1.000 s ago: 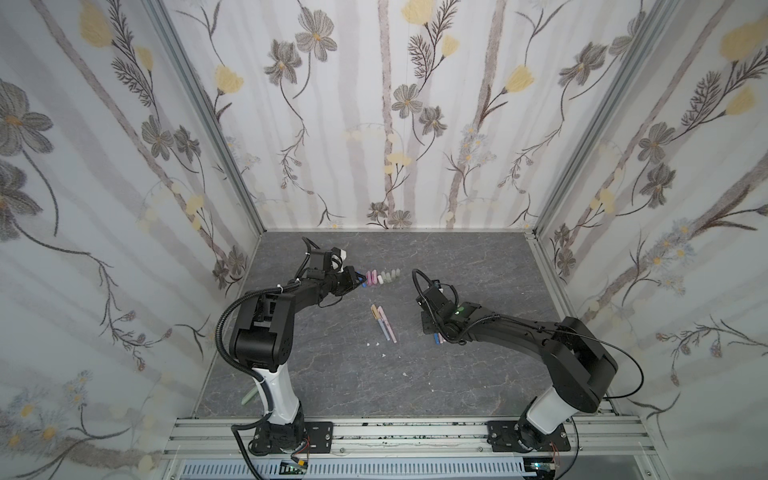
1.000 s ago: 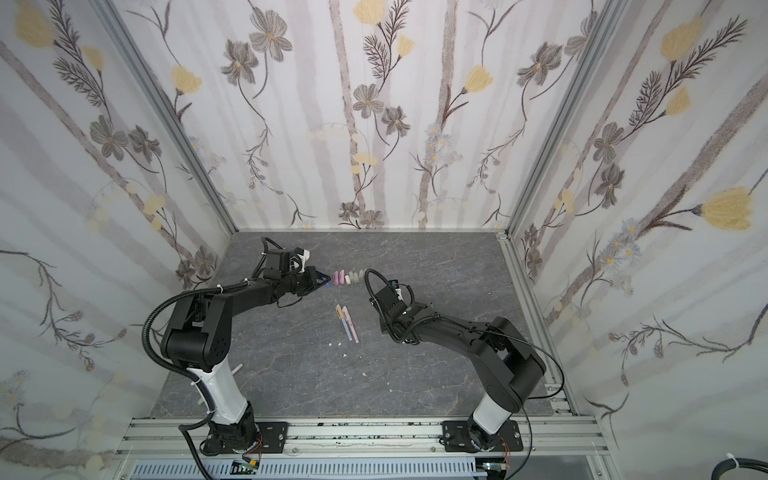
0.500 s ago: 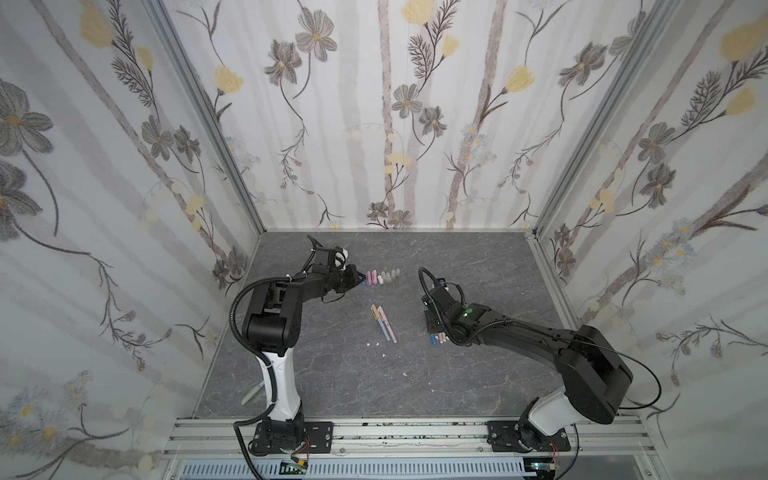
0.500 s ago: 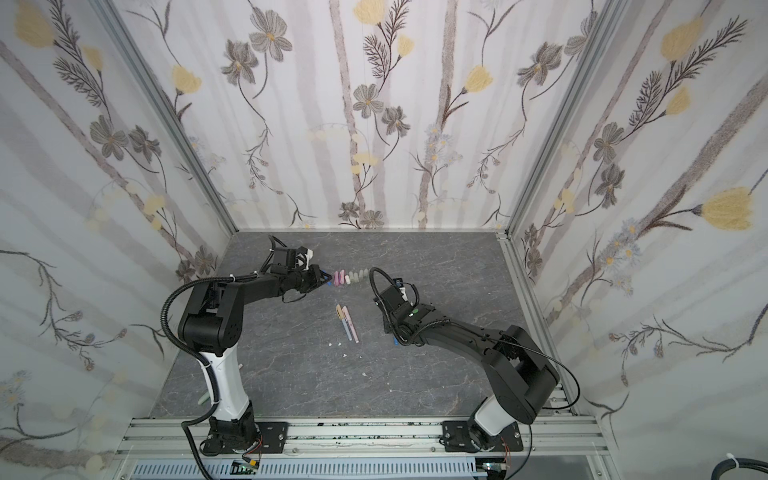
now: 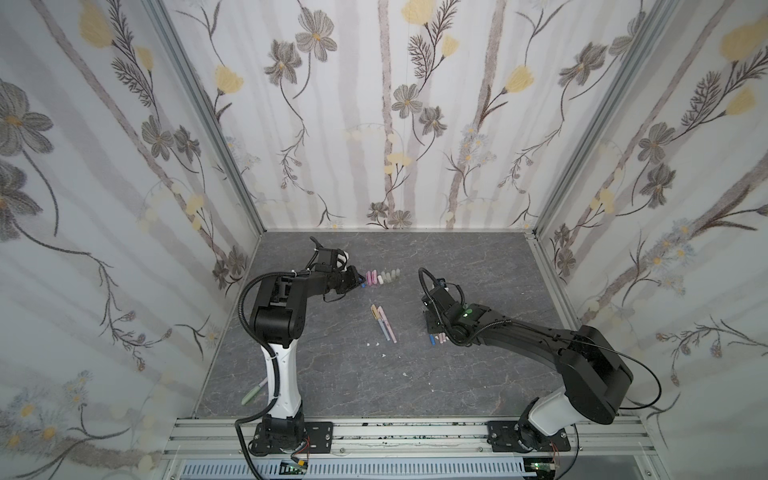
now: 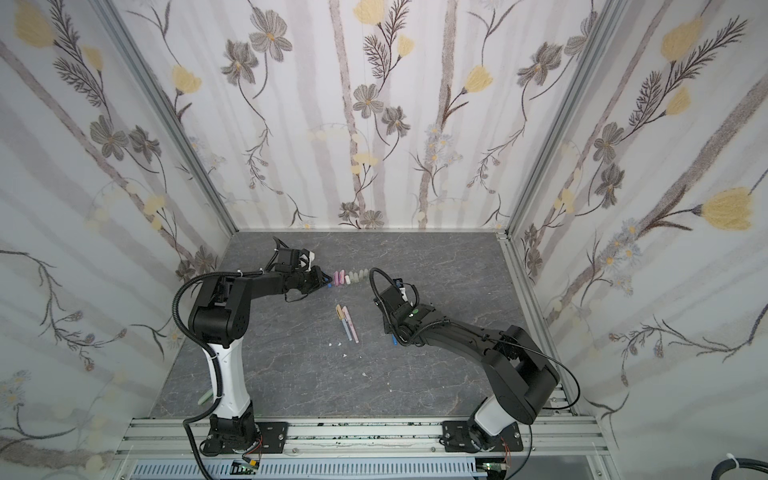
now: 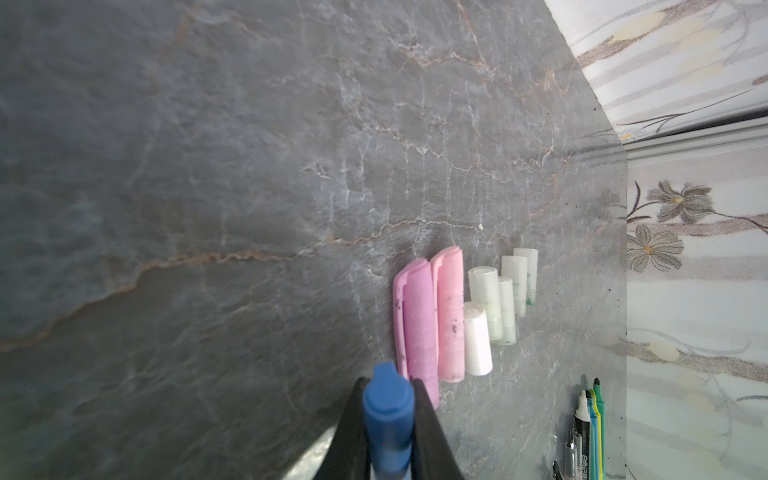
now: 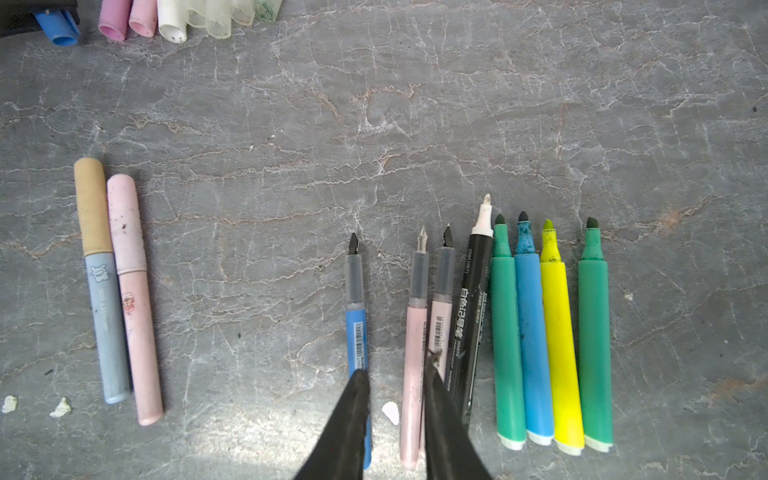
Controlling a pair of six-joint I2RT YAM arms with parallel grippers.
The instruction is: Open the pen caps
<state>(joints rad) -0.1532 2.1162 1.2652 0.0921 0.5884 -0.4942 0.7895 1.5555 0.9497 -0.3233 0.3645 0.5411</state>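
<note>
My left gripper [image 5: 360,281] [image 7: 388,386] is shut on a blue pen cap [image 7: 388,409], held low at the left end of a row of loose pen caps. That row holds a purple cap [image 7: 419,320], a pink one [image 7: 450,311], a white one [image 7: 477,338] and several translucent ones [image 7: 505,299]. My right gripper [image 8: 395,376] [image 5: 434,330] is open just above a row of uncapped pens. Its fingers straddle the gap between a blue pen [image 8: 356,291] and a pink pen [image 8: 419,307]. Two pens [image 5: 383,323] lie mid-table with a tan cap [image 8: 92,208] and a pink cap [image 8: 126,224] on.
Beside the pink pens lie a black-and-white marker [image 8: 471,307], then green [image 8: 505,332], blue [image 8: 534,332], yellow [image 8: 561,332] and green [image 8: 595,332] markers. White specks [image 5: 376,344] dot the table. A green pen [image 5: 253,392] lies near the table's front left corner.
My left gripper has edged right with the blue cap, closer to the row of caps. The right gripper has stayed over the uncapped pens while its arm shifted slightly.
</note>
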